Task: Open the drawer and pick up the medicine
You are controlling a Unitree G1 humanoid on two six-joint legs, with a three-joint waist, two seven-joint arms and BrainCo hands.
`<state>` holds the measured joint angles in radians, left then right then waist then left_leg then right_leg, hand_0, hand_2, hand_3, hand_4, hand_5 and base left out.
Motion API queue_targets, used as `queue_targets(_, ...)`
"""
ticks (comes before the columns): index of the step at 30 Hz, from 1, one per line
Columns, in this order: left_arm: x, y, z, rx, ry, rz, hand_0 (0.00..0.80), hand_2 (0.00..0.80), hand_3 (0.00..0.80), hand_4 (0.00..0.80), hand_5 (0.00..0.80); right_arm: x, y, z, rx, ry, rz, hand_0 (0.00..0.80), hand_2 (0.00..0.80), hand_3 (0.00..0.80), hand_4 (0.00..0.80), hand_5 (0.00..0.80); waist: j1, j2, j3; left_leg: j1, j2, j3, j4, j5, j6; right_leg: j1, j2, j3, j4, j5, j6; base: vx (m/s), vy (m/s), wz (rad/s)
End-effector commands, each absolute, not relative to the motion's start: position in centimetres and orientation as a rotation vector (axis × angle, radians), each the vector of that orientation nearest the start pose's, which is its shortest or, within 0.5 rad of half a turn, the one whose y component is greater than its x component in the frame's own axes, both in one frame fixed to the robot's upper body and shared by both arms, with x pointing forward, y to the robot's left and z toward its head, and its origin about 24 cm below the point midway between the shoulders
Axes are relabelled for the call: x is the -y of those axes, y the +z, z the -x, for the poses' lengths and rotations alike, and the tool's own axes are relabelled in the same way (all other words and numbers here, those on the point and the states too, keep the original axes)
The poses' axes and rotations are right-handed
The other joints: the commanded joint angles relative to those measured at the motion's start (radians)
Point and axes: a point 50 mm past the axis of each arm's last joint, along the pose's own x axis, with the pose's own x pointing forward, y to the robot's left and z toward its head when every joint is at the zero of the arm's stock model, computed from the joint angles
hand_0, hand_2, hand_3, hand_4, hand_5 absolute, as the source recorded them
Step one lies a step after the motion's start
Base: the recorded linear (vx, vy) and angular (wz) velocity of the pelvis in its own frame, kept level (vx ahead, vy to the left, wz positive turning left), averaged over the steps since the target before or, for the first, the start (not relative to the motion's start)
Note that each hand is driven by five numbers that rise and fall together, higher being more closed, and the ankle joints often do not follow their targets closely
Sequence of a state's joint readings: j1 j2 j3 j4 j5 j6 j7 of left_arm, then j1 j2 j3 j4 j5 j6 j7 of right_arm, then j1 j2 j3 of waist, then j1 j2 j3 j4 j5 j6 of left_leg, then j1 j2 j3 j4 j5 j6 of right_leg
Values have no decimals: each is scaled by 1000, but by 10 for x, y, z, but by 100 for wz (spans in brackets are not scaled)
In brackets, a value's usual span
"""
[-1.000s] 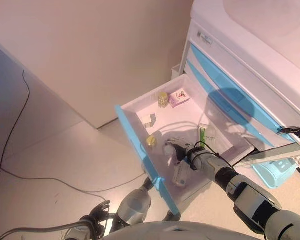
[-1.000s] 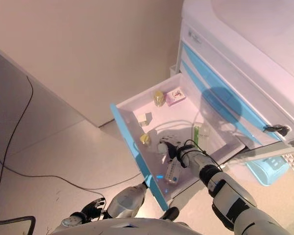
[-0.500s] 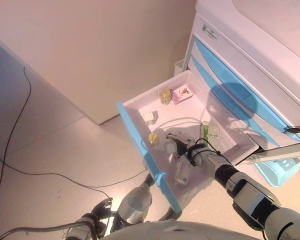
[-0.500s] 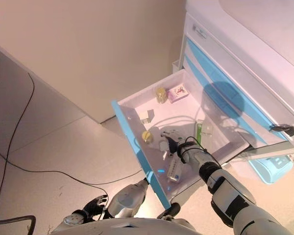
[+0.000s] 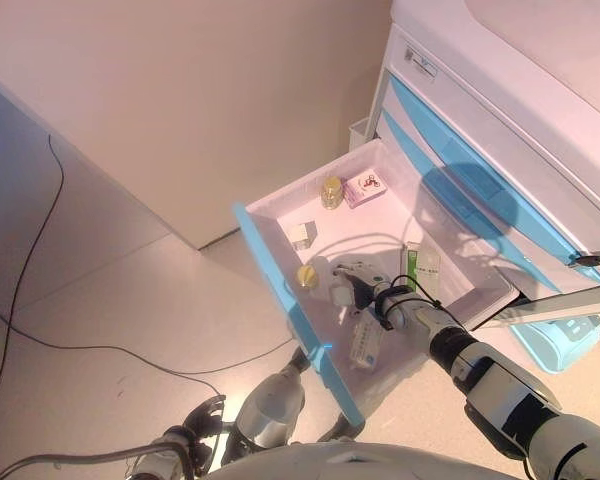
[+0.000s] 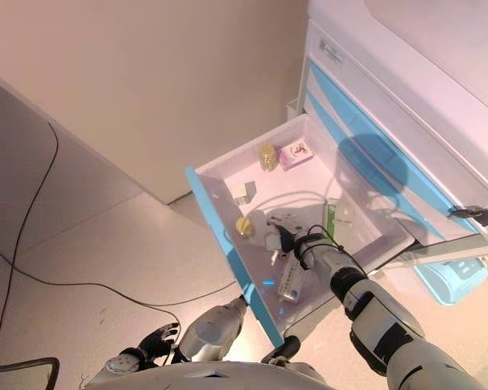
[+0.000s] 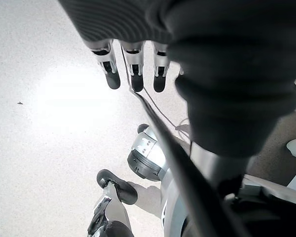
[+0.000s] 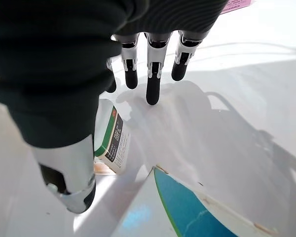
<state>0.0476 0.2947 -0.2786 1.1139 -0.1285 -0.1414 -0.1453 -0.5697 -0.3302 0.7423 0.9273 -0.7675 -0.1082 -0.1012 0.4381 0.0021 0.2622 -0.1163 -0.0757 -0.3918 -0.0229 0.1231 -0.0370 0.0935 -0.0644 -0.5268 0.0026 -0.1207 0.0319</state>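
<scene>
The white drawer with a blue front (image 5: pixel 285 305) stands pulled out of the cabinet (image 5: pixel 500 110). It holds several medicines: a pink box (image 5: pixel 365 186), a yellow-capped bottle (image 5: pixel 331 190), a small white box (image 5: pixel 301 235), a second yellow-capped bottle (image 5: pixel 307 276), a green-and-white box (image 5: pixel 419 266) and a long white box (image 5: pixel 365 340). My right hand (image 5: pixel 360 284) is inside the drawer, fingers (image 8: pixel 153 69) straight over its white floor, holding nothing. The long white box (image 8: pixel 112 139) lies beside its thumb. My left hand (image 7: pixel 133 69) hangs open near the floor.
The cabinet has more closed blue-fronted drawers (image 5: pixel 460 160) above the open one. A light blue basket (image 5: pixel 550 348) stands on the floor at the right. A beige wall (image 5: pixel 180 100) runs behind the drawer's left side.
The camera has shifted a little. My right hand has edged slightly deeper into the drawer and stays open.
</scene>
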Motion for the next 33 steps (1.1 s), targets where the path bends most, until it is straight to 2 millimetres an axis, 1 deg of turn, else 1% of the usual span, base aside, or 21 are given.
queue_targets(1, -236, -150, -102, -1054, -166, -251, 0, 0, 0, 0, 0, 116, -27, -309, -36, 686, 1502, 508, 508, 508, 508, 508, 15, 0, 9, 21, -59, 3, 13, -71, 49, -92, -85, 114, 152, 25, 40, 0, 0, 0)
queue_targets(2, -236, -150, -102, -1053, -166, -251, 0, 0, 0, 0, 0, 116, -26, -309, -33, 687, 1501, 571, 571, 571, 571, 571, 15, -1, 9, 21, -59, 3, 14, -71, 49, -92, -85, 114, 152, 25, 40, 0, 0, 0)
queue_targets(3, -237, -149, -102, -1052, -165, -251, 0, 0, 0, 0, 0, 116, -26, -309, -31, 686, 1500, 684, 684, 684, 684, 684, 16, -1, 9, 21, -59, 3, 14, -71, 49, -92, -84, 114, 152, 25, 40, 0, 0, 0)
queue_targets(4, -237, -149, -101, -1053, -165, -252, 0, 0, 0, 0, 0, 115, -26, -309, -29, 688, 1499, 718, 718, 718, 718, 718, 16, -2, 9, 22, -59, 2, 13, -70, 49, -92, -84, 114, 152, 25, 40, 0, 0, 0)
queue_targets(5, -237, -149, -101, -1052, -166, -253, 0, 0, 0, 0, 0, 115, -26, -309, -28, 687, 1497, 784, 784, 784, 784, 784, 16, -3, 9, 22, -59, 2, 12, -70, 49, -92, -84, 114, 152, 26, 40, 0, 0, 0)
queue_targets(6, -238, -149, -102, -1052, -164, -252, 0, 0, 0, 0, 0, 115, -26, -308, -25, 686, 1495, 800, 800, 800, 800, 800, 16, -4, 9, 21, -59, 2, 12, -70, 49, -91, -83, 114, 151, 26, 40, 0, 0, 0)
queue_targets(33, -238, -151, -97, -1070, -170, -262, 0, 0, 0, 0, 0, 112, -25, -305, -2, 676, 1462, 800, 800, 800, 800, 800, 14, -15, -8, 37, -56, 3, 10, -76, 48, -76, -79, 117, 141, 29, 40, 0, 0, 0)
